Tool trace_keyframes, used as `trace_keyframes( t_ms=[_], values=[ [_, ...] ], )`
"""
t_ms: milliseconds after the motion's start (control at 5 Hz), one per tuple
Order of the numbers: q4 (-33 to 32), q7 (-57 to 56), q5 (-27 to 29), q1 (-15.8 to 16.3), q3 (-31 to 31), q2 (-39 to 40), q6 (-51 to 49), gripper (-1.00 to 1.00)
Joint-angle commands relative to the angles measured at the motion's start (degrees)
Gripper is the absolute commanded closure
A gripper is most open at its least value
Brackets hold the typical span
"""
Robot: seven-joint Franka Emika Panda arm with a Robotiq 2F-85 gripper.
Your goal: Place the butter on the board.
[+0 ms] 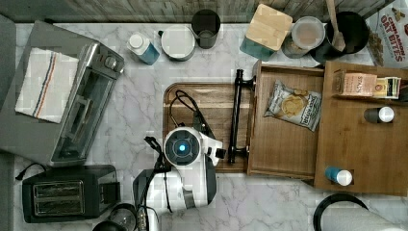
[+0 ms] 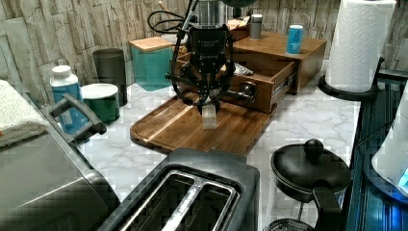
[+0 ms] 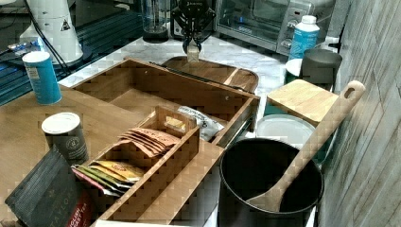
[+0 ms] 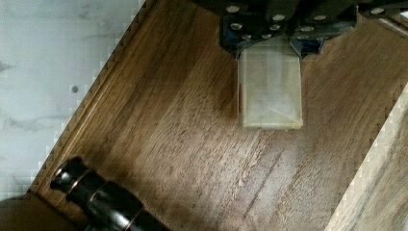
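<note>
The gripper (image 2: 209, 102) points straight down and is closed on the upper end of the butter (image 2: 209, 117), a pale wrapped stick held upright between the fingers. In the wrist view the butter (image 4: 269, 89) runs out from the fingertips over dark wood grain. The left view shows its lower end at or just above the board (image 2: 178, 126); whether it is touching yet cannot be told.

The board is a medium-brown wooden cutting board with rounded corners and a groove along its rim, lying flat on the marble surface (image 2: 308, 113). The butter sits over the board's middle, nearer the side away from the open wooden drawer (image 2: 269, 79). The drawer's black bar handle (image 2: 243, 91) lies just beside the board's far edge in the left view, close behind the gripper. Inside the drawer is a snack bag (image 1: 293, 104). In the foreground of the left view a toaster (image 2: 192, 192) and a black pot lid (image 2: 310, 168) stand apart from the board.

The step in hand looks like the final lowering and release. The next move likely calls for setting the butter's end fully down, opening the fingers, and lifting straight up. An upright stick could tip on release.
</note>
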Motion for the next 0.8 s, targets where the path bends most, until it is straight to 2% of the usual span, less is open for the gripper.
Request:
trace_keyframes(
  t_ms=[200,600,800],
  values=[
    [1.47,-1.74,4.3,2.32,-0.1,2.4,2.96,1.0],
    [0.96,0.83,2.39,2.01,0.46,4.11,1.22,1.0],
    [0.11,-1.38,3.12,1.37,0.27,3.61,0.92,1.0]
  ],
)
